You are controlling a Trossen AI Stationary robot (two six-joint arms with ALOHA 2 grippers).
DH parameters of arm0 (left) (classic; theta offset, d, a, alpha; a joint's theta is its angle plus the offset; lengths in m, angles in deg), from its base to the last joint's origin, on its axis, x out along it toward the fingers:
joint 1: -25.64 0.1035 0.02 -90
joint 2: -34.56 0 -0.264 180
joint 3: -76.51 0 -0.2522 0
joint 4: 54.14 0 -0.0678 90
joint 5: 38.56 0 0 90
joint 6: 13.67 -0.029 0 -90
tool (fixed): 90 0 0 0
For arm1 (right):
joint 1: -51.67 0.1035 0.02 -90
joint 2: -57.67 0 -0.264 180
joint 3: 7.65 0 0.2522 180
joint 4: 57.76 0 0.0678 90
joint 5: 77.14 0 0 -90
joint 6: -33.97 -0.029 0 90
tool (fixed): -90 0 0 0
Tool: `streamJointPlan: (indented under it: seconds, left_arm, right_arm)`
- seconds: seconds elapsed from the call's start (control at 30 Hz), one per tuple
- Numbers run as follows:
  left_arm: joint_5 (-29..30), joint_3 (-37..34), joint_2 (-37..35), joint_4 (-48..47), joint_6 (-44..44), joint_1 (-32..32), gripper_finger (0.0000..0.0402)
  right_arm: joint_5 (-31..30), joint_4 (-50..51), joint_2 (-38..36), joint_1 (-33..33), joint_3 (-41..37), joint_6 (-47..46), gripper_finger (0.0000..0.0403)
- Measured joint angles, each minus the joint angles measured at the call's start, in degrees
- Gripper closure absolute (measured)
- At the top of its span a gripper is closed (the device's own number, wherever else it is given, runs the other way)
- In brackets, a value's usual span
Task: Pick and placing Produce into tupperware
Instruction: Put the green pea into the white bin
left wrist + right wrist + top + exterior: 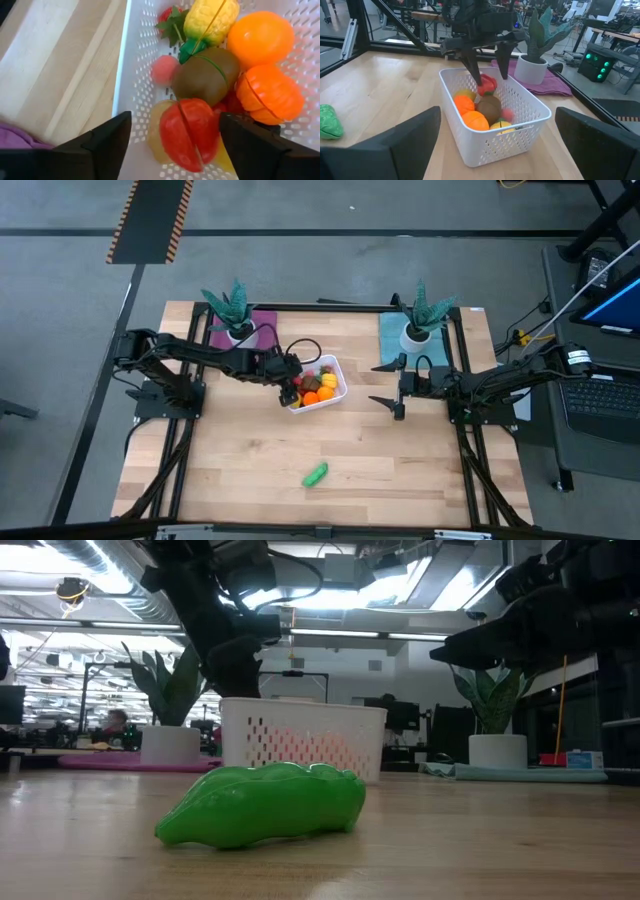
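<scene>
The tub (335, 392) sits mid-table and holds nearly all the produce: a red piece (190, 132), a kiwi (207, 80), two orange pieces (260, 37), a yellow one (210, 20) and a strawberry (167, 15), piled together. My left gripper (290, 385) hangs over the tub's near-left corner with its fingers (107, 140) spread wide on either side of the red piece, which lies loose on the pile; I hold nothing. I judge this to be the release step of one drop-off. One green piece (316, 474) lies alone on the bare wood, well apart from the tub, toward the table's front edge. My right gripper (395, 388) waits just right of the tub, fingers wide and empty. Next I should lift the left gripper straight up clear of the tub's wall, swing toward the green piece, and come down across its narrow width, since it is long and rounded and may roll.
</scene>
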Motion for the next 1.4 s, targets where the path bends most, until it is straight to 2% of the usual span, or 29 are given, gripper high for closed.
streamJointPlan:
  seconds: [0.3,0.47,0.6,0.73,0.8,0.93,1.03,1.13,1.27,1.4]
  left_arm:
    - [0.2,0.0,-4.1,3.5,-3.3,-3.2,0.0111]
    - [0.2,0.0,-8.8,1.0,-4.0,-6.7,0.0108]
    - [0.0,0.0,-12.0,-4.6,-1.1,-11.2,0.0108]
    - [0.4,0.0,-13.7,-5.9,4.1,-16.6,0.0112]
    - [2.5,0.0,-13.7,-5.9,6.0,-20.2,0.0113]
    - [14.3,0.0,-13.1,-5.7,11.1,-29.2,0.0113]
    - [20.4,-0.7,-12.0,-3.6,15.3,-35.7,0.0113]
    - [22.3,-3.1,-10.5,0.5,19.8,-40.6,0.0113]
    - [24.2,-6.3,-8.7,7.3,24.4,-44.3,0.0113]
    - [24.2,-7.8,-7.5,9.2,26.0,-45.9,0.0113]
  right_arm:
    - [0.1,0.5,0.0,0.0,0.0,-0.9,0.0011]
    - [0.8,0.8,0.0,0.2,0.1,-1.4,0.0011]
    - [1.8,0.9,0.0,0.4,0.1,-5.5,0.0011]
    - [2.1,1.3,0.0,0.4,0.1,-8.3,0.0011]
    - [2.1,1.3,0.0,0.4,0.1,-8.6,0.0011]
    - [2.1,1.6,0.0,0.4,0.1,-10.1,0.0011]
    - [4.3,1.8,0.0,0.4,0.1,-12.9,0.0011]
    - [8.1,1.8,0.0,0.6,0.1,-11.5,0.0011]
    - [8.1,1.8,0.0,1.3,0.1,-11.2,0.0011]
    - [8.1,1.8,0.0,1.9,0.0,-11.2,0.0011]
